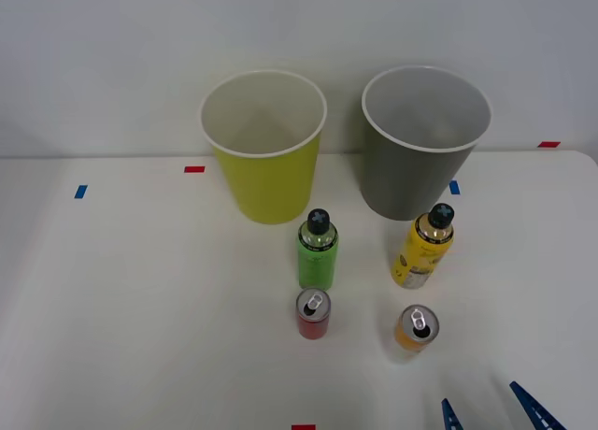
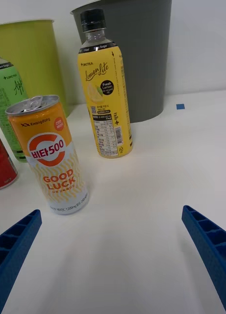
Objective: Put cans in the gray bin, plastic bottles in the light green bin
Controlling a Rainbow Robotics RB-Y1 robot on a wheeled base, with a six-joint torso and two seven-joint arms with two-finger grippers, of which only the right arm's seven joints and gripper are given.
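Observation:
An orange can stands upright at the front right of the table, with a red can to its left. Behind them stand a green bottle and a yellow labelled bottle, both black-capped. At the back are the light green bin and the gray bin. My right gripper is open, low over the table just in front and to the right of the orange can, holding nothing.
Small red tape marks and blue tape marks dot the white table. A white wall runs behind the bins. Wide bare tabletop lies to the left of the bottles and cans.

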